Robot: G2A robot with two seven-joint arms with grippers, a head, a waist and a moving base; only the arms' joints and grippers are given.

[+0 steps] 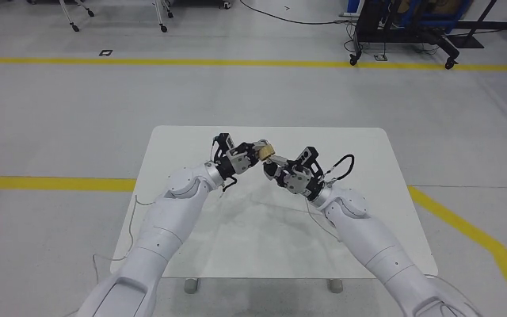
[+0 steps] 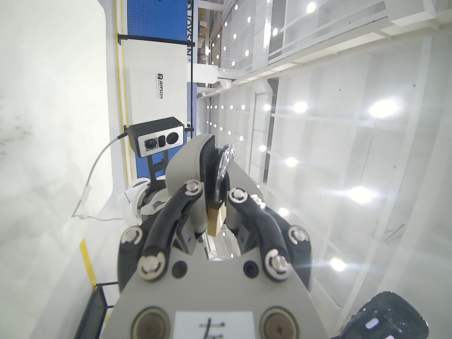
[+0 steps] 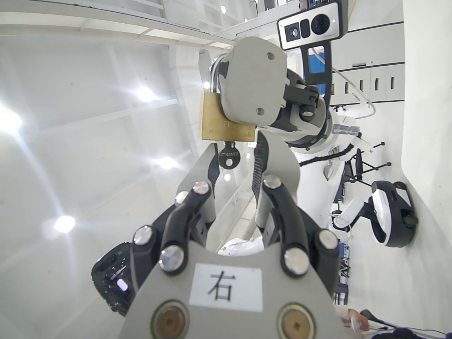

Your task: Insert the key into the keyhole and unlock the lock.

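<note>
The key [image 3: 229, 158] already stands in the keyhole at the foot of the lock [image 3: 226, 121], so insertion looks done and the step in hand is the turn. The left gripper [image 2: 222, 156] holds the lock in the air over the middle of the counter [image 1: 356, 230], its fingers [image 3: 254, 82] pinching across the shackle and the top of the brass body, keyhole end facing the other arm. Seen from above, the right gripper [image 3: 236, 153] lies at about 5 o'clock from the lock and just beside it. Its fingers [image 3: 275, 167] are spread to either side of the key's head, one pad close to it, and I judge they have no grip on it. The shackle appears seated in the body, so the lock reads as not yet open. The next move calls for the right fingers to close flat on the key's head, then a wrist roll about the key's shaft. Meanwhile the left grip must resist that twist without letting the lock swivel. The left fingers' hold over the shackle may hinder its release.
</note>
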